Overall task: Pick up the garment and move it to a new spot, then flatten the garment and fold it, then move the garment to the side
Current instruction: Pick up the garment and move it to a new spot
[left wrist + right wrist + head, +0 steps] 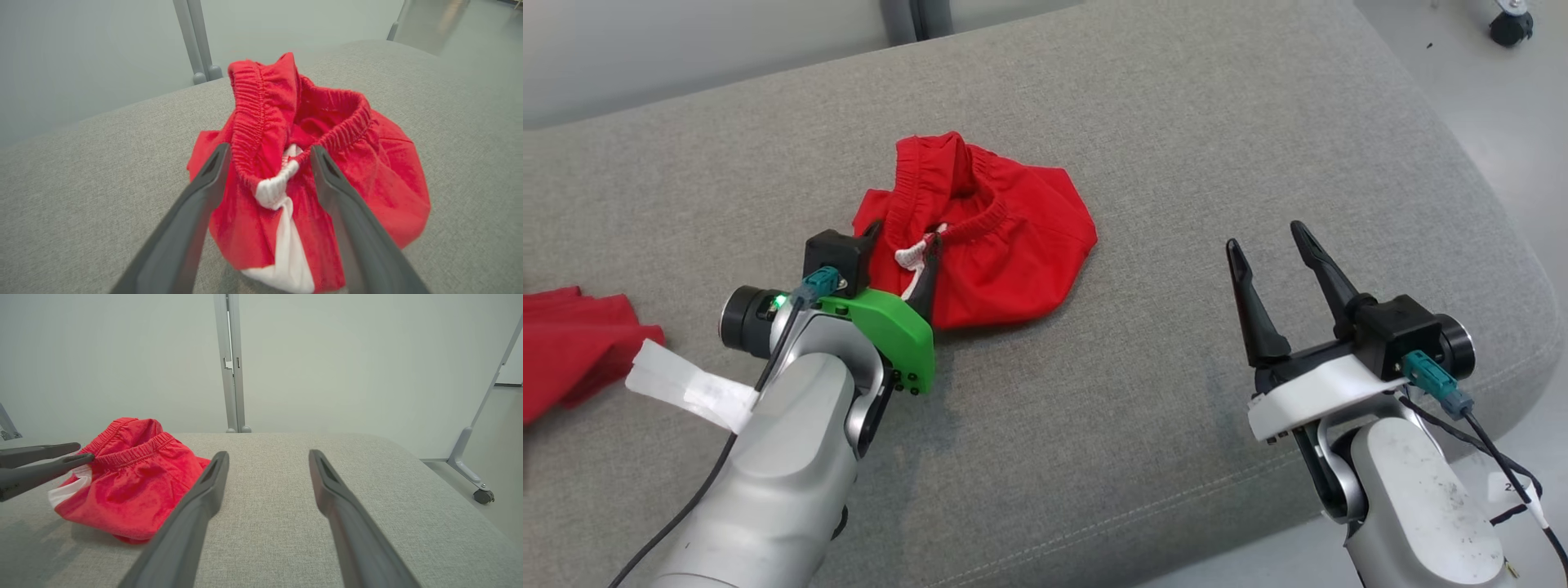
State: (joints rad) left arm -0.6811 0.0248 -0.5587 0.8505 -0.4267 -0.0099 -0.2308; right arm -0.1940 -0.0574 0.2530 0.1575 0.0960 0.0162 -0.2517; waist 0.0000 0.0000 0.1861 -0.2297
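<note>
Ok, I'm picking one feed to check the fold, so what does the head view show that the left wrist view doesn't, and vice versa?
Head view adds the right end effector, open above the cushion, a second red cloth at that view's left edge, and a caster wheel. Left wrist view adds close detail: waistband ribbing and a white strip running down the garment. Both share the crumpled red garment, the open left end effector at its white drawstring knot, and the cushion.

Bright, even light, soft shadows; wrist views slightly blurred up close.
</note>
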